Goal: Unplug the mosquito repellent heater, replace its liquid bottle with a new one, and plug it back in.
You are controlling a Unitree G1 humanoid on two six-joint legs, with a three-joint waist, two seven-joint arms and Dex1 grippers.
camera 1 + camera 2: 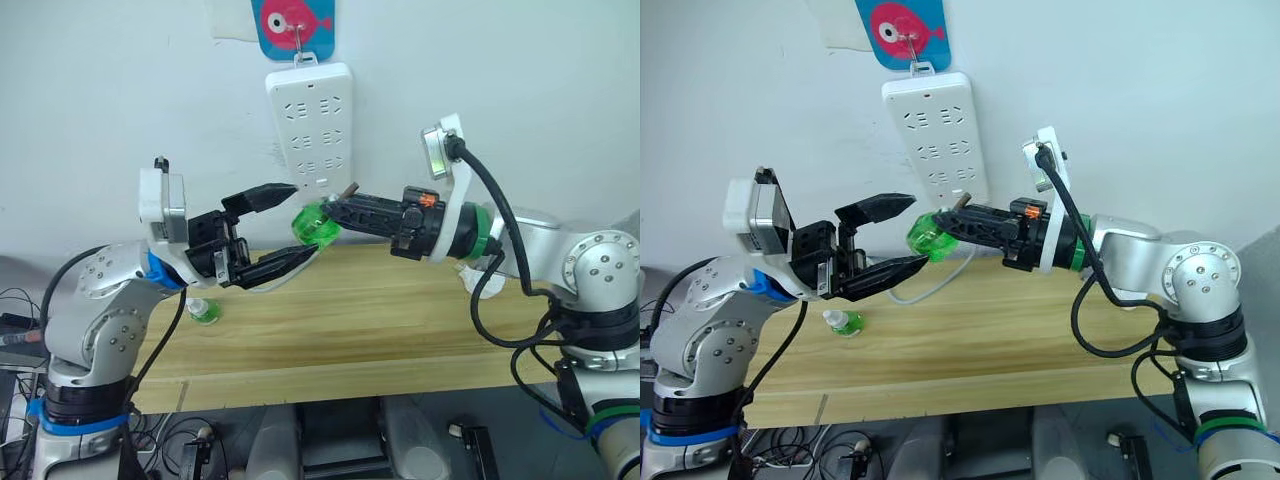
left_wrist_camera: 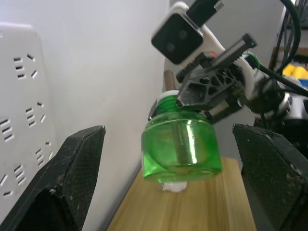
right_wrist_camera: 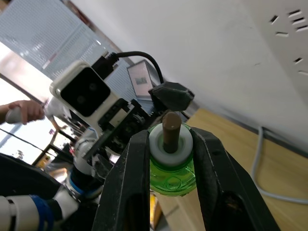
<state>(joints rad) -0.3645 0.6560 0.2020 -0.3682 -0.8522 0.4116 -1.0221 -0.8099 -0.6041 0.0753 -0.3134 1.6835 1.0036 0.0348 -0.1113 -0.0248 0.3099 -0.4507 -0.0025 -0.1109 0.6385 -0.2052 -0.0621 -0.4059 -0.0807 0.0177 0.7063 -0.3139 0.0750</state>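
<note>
My right gripper (image 1: 338,212) is shut on the neck of the liquid bottle (image 1: 314,225), a capless green bottle with a white collar and brown wick (image 3: 170,128), held in the air in front of the power strip. My left gripper (image 1: 306,220) is open, one finger on each side of the bottle's base and apart from it, as the left wrist view shows around the liquid bottle (image 2: 182,149). The new one (image 1: 205,311), green with a whitish cap, stands on the wooden table (image 1: 380,320) below my left arm. Behind my right forearm a white piece (image 1: 470,277) shows; I cannot tell whether it is the heater.
A long white power strip (image 1: 310,125) hangs on the wall under a fish-shaped hook, with its white cable (image 1: 940,283) running down onto the table. Cables hang from both arms. The table's front half is bare wood.
</note>
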